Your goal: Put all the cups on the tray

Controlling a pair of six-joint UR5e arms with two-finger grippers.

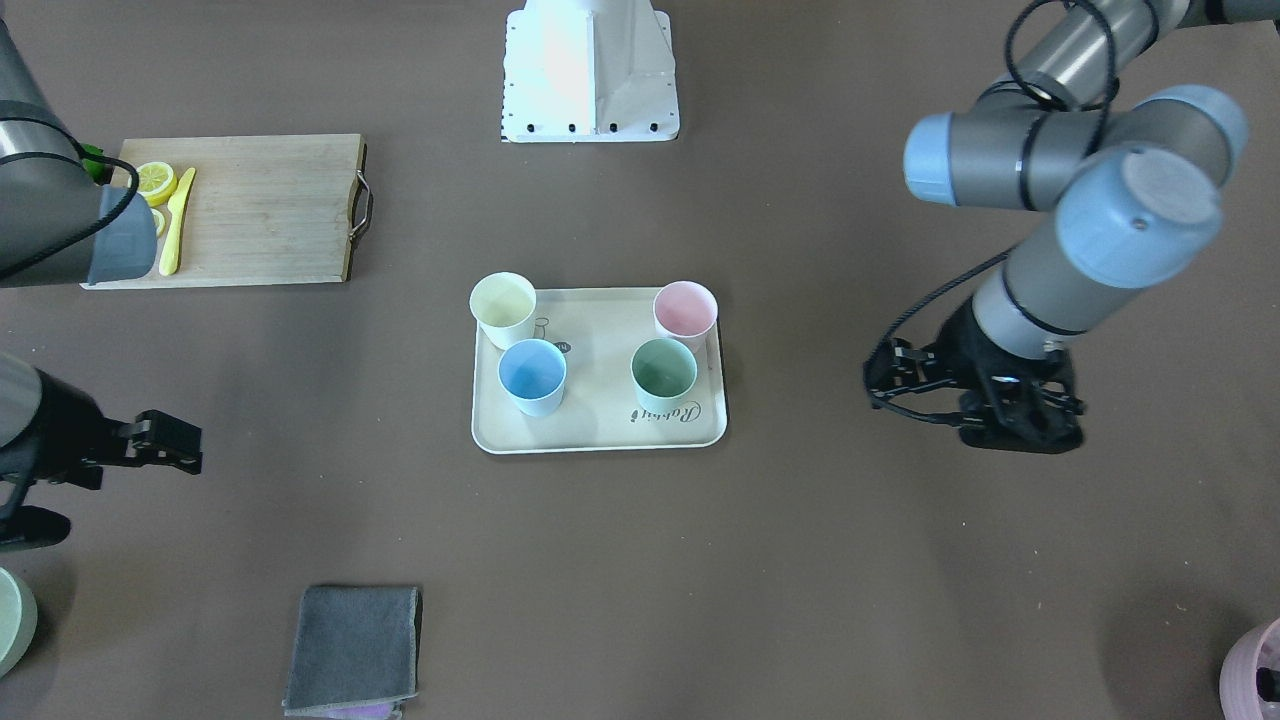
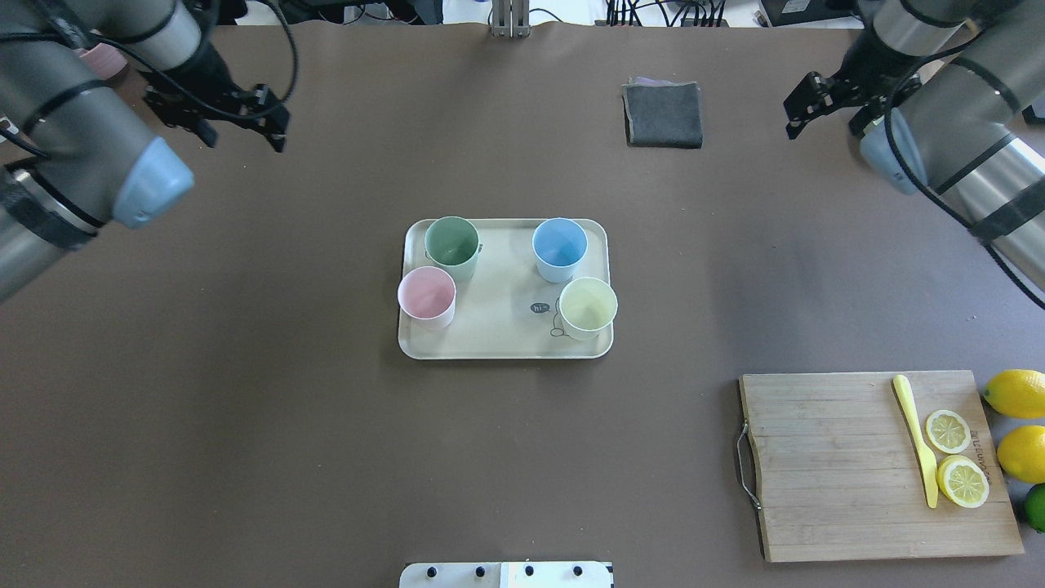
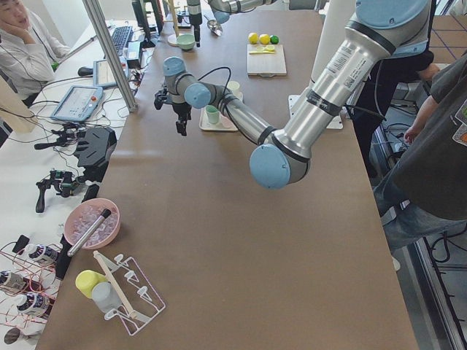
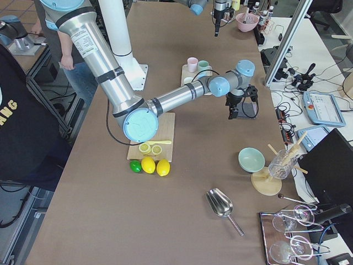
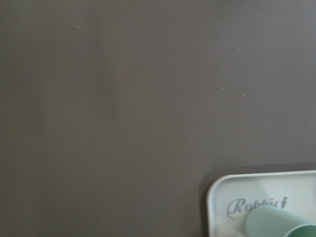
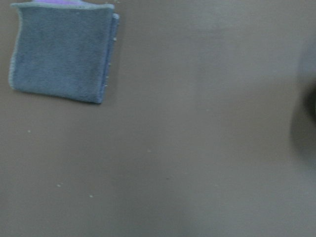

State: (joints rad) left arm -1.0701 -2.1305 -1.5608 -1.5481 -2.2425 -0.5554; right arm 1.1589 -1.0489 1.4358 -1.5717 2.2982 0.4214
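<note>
The cream tray (image 2: 498,345) lies at the table's middle, also seen in the front view (image 1: 600,432). All four cups stand upright on it: mint green (image 2: 451,243), light blue (image 2: 560,245), pink (image 2: 426,294) and pale yellow (image 2: 588,305). My left gripper (image 2: 245,139) hangs open and empty over bare table, far left of the tray. My right gripper (image 2: 820,129) is open and empty, far right of the tray beside the cloth. The left wrist view shows a tray corner (image 5: 217,190) with "Rabbit" lettering and the green cup (image 5: 276,224).
A wooden cutting board (image 2: 824,465) with lemon slices (image 2: 947,430) and a yellow knife (image 2: 916,437) lies at the near right, whole lemons (image 2: 1016,392) beside it. A folded grey cloth (image 2: 663,114) lies at the far side. A pale green bowl (image 1: 12,620) and a mauve pot (image 1: 1255,675) sit at the far corners.
</note>
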